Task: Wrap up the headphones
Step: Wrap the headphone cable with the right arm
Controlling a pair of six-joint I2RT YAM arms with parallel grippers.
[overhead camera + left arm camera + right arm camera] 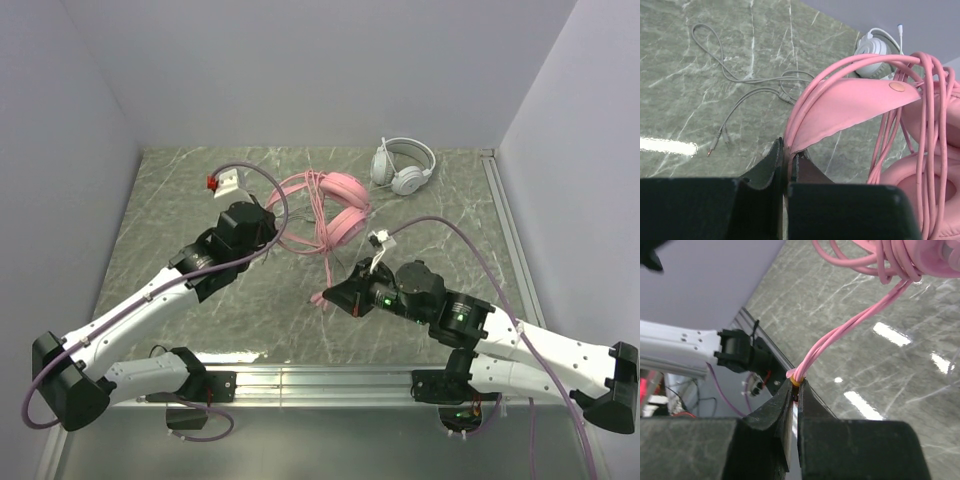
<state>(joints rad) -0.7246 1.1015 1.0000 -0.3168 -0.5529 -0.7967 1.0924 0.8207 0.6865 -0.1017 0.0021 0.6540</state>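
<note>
Right gripper (796,387) fills the bottom of its wrist view, black fingers pressed together on the pink cable (855,320). They pinch a doubled run of it right at the tips, with a small yellowish bit showing at the pinch. From there the cable climbs toward 1 o'clock into a bundle of loops.

Left gripper (786,155) is likewise clamped, its fingers tight on the lower edge of the pink headset (850,105) headband. Cable loops are draped over the band and hang across the ear cup at 4 o'clock.

From above, the pink headset (335,205) sits about mid-table (170,200), slightly toward the back. The left gripper (275,212) is at its 9 o'clock and the right gripper (325,297) at its 6 o'clock. A taut pink cable (322,250) strand runs between the headset and the right gripper.

White headset (403,165) lies at 1 o'clock of the pink one, close to the back wall, with neither gripper on it. Thin grey cable (750,82) lies loose on the marble at 10 o'clock of the pink band, with small plugs at its near end. Whether it joins the white headset (871,50) I cannot tell.
</note>
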